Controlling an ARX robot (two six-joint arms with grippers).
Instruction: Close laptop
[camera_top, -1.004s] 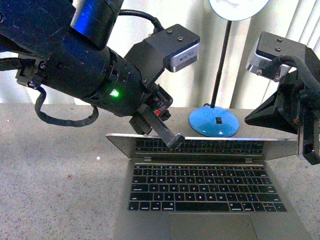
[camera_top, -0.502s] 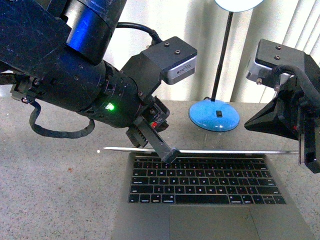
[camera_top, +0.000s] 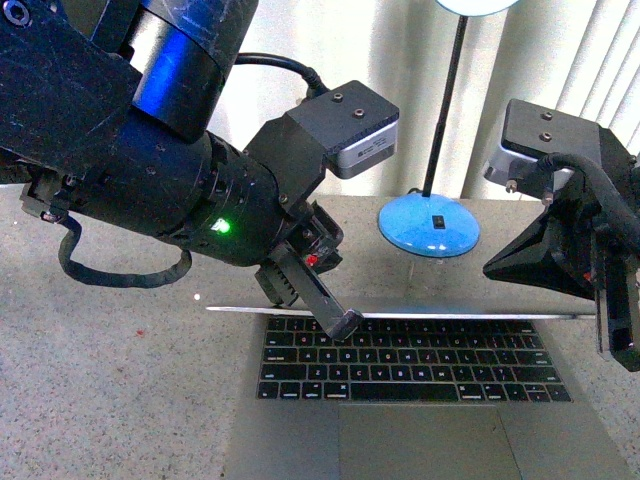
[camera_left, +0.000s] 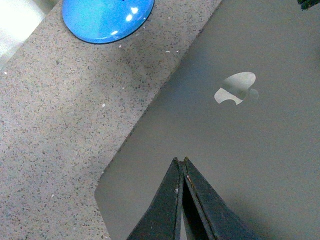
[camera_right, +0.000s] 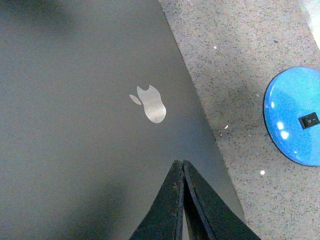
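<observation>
The left gripper (camera_top: 342, 324) is fully closed, both fingers pressed together tip to tip, with nothing held between them; its tip meets the upper edge of the lid (camera_top: 450, 315) of the laptop (camera_top: 280, 440). From the front the lid shows only as a thin line running out to either side of that tip; the keys (camera_top: 410, 360) and trackpad (camera_top: 415, 440) lie exposed just below the tip, on the robot's side of it.

In the left wrist view the left gripper (camera_left: 181, 163) points onto the grey back of the lid (camera_left: 260, 165) near one corner; the apple logo (camera_left: 236, 87) lies just beyond the tip.

The right gripper (camera_top: 620, 345) stands at the far right end of the lid edge; in its wrist view the right gripper (camera_right: 180, 164) is likewise closed and empty, over the lid (camera_right: 75, 125) close to its edge; contact cannot be confirmed. The apple logo (camera_right: 150, 104) lies just ahead of the tip.

A blue lamp base (camera_top: 430, 227) rests on the speckled bench (camera_top: 110, 380) beyond both grippers, behind the lid.
</observation>
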